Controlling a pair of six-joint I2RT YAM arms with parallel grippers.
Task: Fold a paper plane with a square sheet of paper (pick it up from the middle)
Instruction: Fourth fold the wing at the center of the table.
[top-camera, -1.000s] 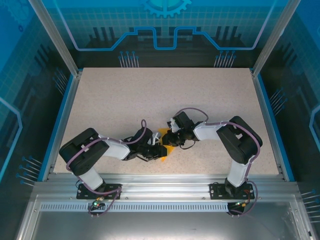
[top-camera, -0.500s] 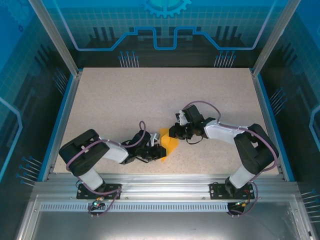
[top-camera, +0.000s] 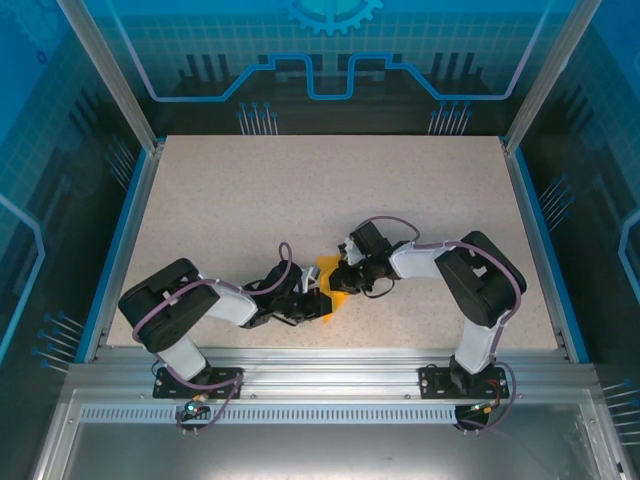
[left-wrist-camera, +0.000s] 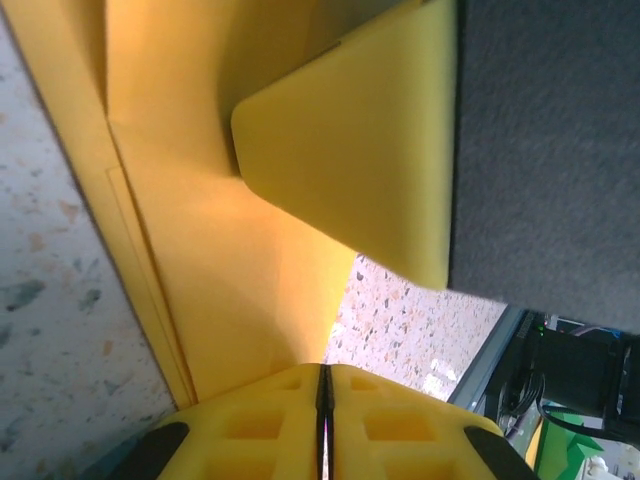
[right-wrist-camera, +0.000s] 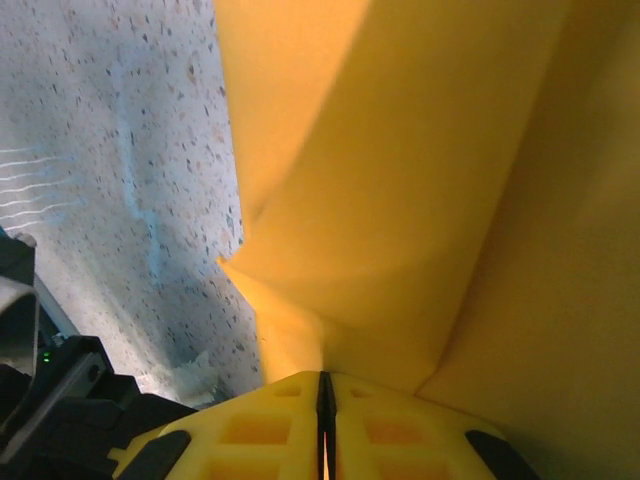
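The square sheet of paper (top-camera: 338, 293), orange-yellow and creased into a smaller folded shape, lies on the speckled table (top-camera: 300, 190) just near of its middle. My left gripper (top-camera: 318, 303) meets it from the left, and my right gripper (top-camera: 343, 280) from the right. In the left wrist view the paper (left-wrist-camera: 220, 260) runs into my left gripper (left-wrist-camera: 323, 372), whose jaws are shut on its edge. A yellow fingertip (left-wrist-camera: 370, 150) of the right gripper presses on the paper beyond. In the right wrist view the folded paper (right-wrist-camera: 400, 200) rises from my right gripper (right-wrist-camera: 323, 380), shut on it.
Both arms bend inward low over the table, their wrists almost touching above the paper. A metal rail (top-camera: 320, 360) borders the near edge, and blue side rails (top-camera: 118, 240) with transparent walls close in the left, right and back.
The right arm swung its elbow out to the right, then came back in, with its gripper staying by the paper. The left arm hardly moved. Both grippers' jaws closed a little further.
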